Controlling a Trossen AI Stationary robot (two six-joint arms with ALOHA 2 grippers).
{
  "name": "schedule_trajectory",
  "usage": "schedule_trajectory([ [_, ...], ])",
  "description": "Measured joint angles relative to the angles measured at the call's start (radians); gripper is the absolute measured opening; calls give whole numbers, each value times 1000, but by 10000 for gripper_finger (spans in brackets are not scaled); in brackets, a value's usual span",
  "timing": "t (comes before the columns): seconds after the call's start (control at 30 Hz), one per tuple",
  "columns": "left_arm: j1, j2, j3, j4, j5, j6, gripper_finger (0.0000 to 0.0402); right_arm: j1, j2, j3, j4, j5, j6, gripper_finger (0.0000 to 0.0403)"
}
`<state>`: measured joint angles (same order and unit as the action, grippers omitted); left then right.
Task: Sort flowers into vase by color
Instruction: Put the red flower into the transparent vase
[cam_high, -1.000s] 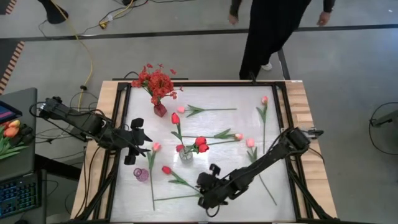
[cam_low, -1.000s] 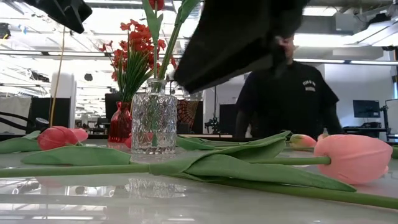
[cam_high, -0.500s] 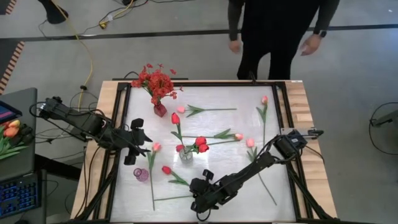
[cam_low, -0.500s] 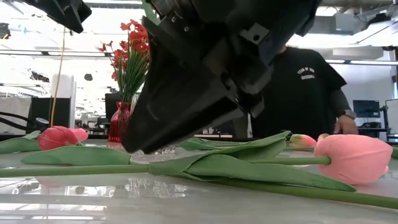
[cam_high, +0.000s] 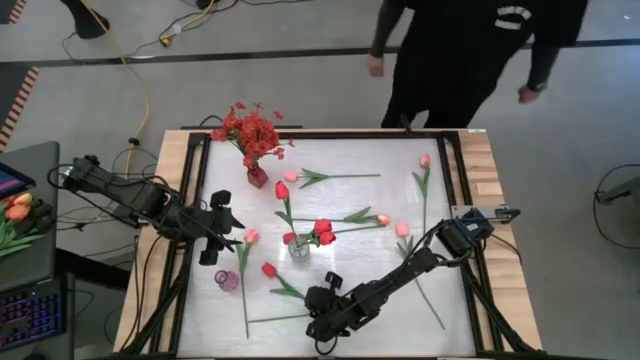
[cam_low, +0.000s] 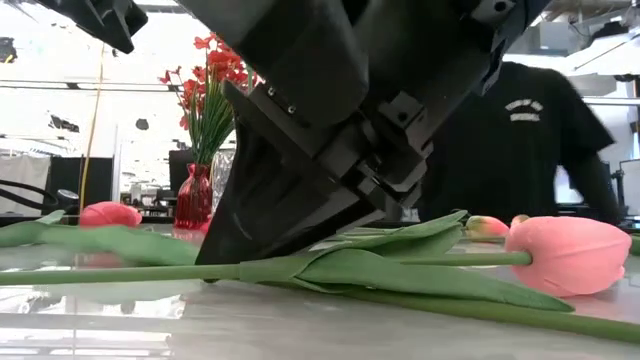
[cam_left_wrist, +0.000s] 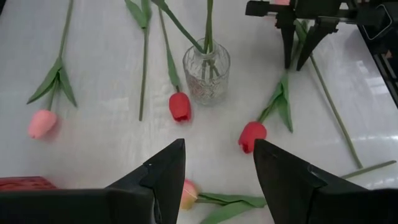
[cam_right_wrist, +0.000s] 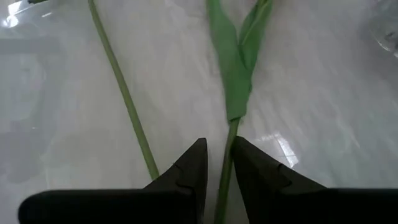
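Note:
My right gripper (cam_high: 312, 310) is low over the table near its front edge, its fingers a little apart astride the stem (cam_right_wrist: 224, 163) of a red tulip (cam_high: 268, 270) that lies flat. My left gripper (cam_high: 228, 232) hovers open and empty above the table's left side. A glass vase (cam_high: 299, 248) at the middle holds red tulips (cam_high: 322, 232). A red vase (cam_high: 257, 177) at the far left holds a red spray (cam_high: 250, 130). Pink tulips (cam_high: 403, 228) and another red tulip (cam_high: 282, 190) lie scattered on the table. My right gripper has the red tulip's stem, just below its leaves (cam_right_wrist: 231, 112), running between its fingertips (cam_right_wrist: 194, 163). The fingers slant down from the table's right and lie along the stem. The stem rests on the table. A gap shows beside the stem; which finger touches it I cannot tell.
A small pink vase (cam_high: 228, 280) stands near the front left. A second thin stem (cam_right_wrist: 124, 93) lies close beside the right gripper. A person (cam_high: 470, 50) stands beyond the table's far edge. More flowers lie on a side table (cam_high: 15, 215) at the left.
My right gripper has come down toward the table and a little toward its left edge, onto the red tulip's stem. In the low view the red bud and its leaf have shifted slightly sideways. The person behind the table has moved.

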<state>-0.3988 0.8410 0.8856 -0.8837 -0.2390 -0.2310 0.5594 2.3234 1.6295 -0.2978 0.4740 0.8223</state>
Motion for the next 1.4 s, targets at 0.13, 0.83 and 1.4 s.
schedule_trajectory([
  [0.13, 0, 0, 0, -1, -1, 3, 178, 2, 0, 0, -23, 11, 15, 81],
  [0.83, 0, 0, 0, 0, -2, 7, 178, -15, -64, -8, -19, 190, -126, 17],
  [1.4, 0, -209, 0, 50, -23, 16, 178, -40, -123, -5, 119, 426, -311, 17],
])
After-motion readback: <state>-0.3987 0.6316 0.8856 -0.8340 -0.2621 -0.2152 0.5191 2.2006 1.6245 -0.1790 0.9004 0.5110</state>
